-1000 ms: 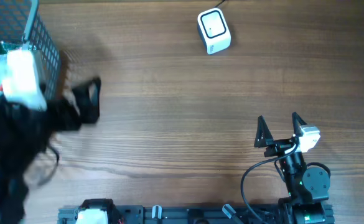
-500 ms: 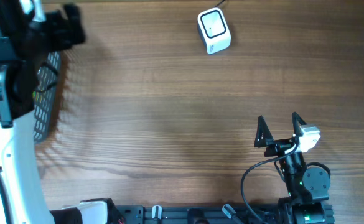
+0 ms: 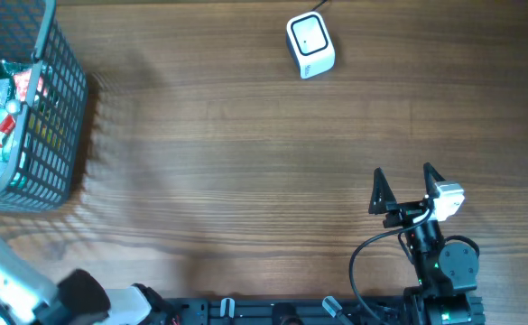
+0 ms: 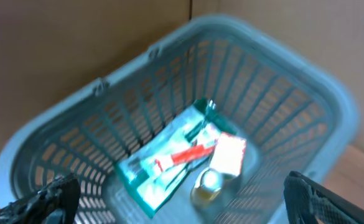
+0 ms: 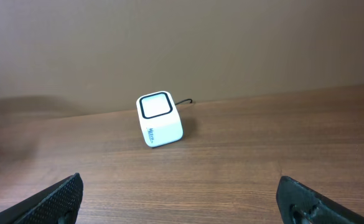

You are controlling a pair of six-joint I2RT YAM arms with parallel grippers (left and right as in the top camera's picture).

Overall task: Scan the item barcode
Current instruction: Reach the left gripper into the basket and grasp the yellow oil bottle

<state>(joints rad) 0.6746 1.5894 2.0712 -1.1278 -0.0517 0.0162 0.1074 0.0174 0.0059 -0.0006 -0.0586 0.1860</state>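
In the mesh basket (image 3: 60,108) at the surface's far left corner: green-and-white packet (image 4: 169,158) touching a red-and-white pouch (image 4: 229,154). Facing into it, left gripper (image 4: 185,205), jaws spread, grasping nothing. Near the front edge, toward the right, right gripper (image 3: 404,181), likewise released and empty. By the far edge, white scanner (image 3: 310,43).
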